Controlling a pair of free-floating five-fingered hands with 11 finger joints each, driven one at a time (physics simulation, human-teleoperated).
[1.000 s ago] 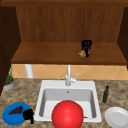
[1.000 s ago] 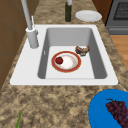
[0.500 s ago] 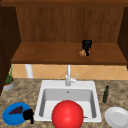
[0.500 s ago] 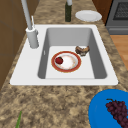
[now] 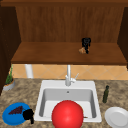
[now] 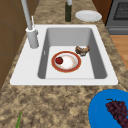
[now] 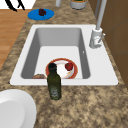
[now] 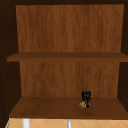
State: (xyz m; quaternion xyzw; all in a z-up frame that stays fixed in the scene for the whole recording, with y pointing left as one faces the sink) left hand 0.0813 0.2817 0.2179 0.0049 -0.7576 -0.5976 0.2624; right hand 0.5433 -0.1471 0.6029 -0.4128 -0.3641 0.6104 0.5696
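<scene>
Small brown item (image 5: 81, 50): lies on the lowest cabinet shelf (image 5: 50, 56), at the right hand's (image 5: 86, 43) 7 o'clock in the front view, touching or just beside its fingertips. You cannot tell whether those fingers pinch it or merely rest against it; the upper view shows the same pairing, item (image 8: 82, 104) low beside hand (image 8: 86, 97).

Left hand (image 5: 28, 115): hangs off the counter's front, clear of the blue plate and the grapes (image 5: 15, 110); finger posture unclear.

Sink (image 6: 100, 72): red-rimmed plate (image 6: 78, 65) with a red fruit (image 6: 59, 60), a brown item (image 6: 82, 50) at its 1 o'clock.

Handling advice: keep your right hand low and steady over the shelf, so the brown piece settles flat, well back from the front edge.
</scene>
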